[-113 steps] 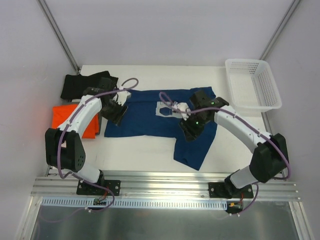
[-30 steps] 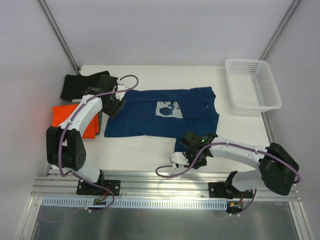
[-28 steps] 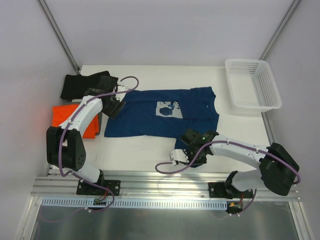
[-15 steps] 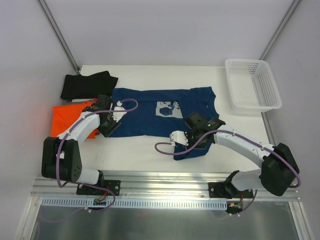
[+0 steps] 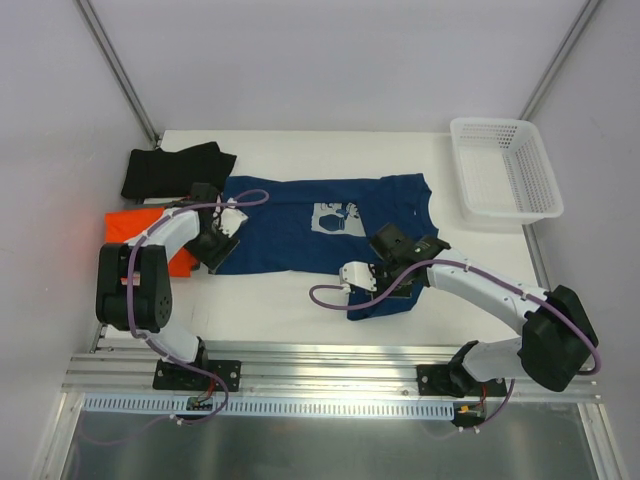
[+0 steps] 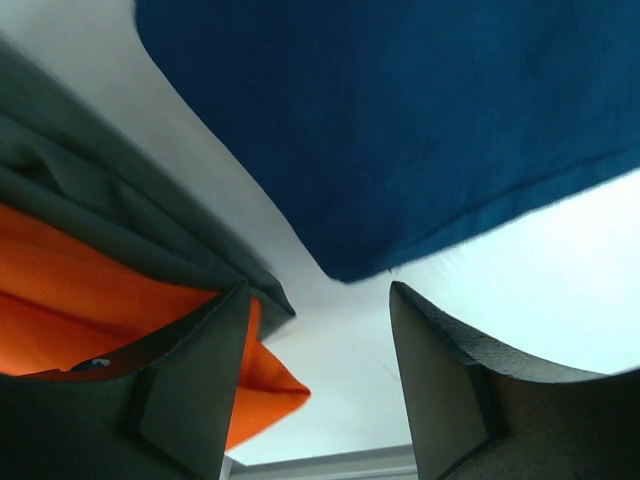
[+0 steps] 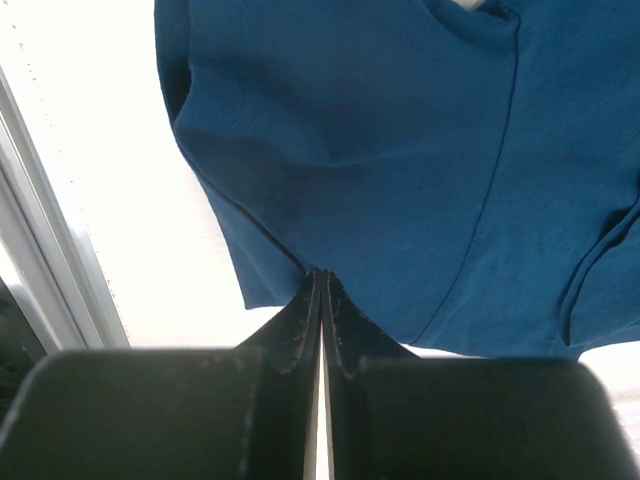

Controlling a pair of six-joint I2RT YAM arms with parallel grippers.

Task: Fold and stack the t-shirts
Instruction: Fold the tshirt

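The navy blue t-shirt [image 5: 300, 235] with a white print lies spread in the middle of the table. My right gripper [image 5: 388, 290] is shut on its front right hem, and the right wrist view shows the closed jaws [image 7: 322, 280] pinching the navy cloth [image 7: 380, 150]. My left gripper [image 5: 212, 252] is open and empty at the shirt's front left corner [image 6: 400, 130], with bare table between the jaws. The orange t-shirt [image 5: 128, 238] lies folded at the left and also shows in the left wrist view [image 6: 90, 300]. The black t-shirt [image 5: 170, 170] lies at the back left.
A white lattice basket [image 5: 505, 170] stands at the back right. A dark cloth fold [image 6: 120, 220] lies over the orange shirt's edge beside my left jaws. The metal rail [image 5: 330, 365] runs along the near table edge.
My right gripper has closed on the navy shirt's front right hem. My left gripper moved down to the shirt's front left corner.
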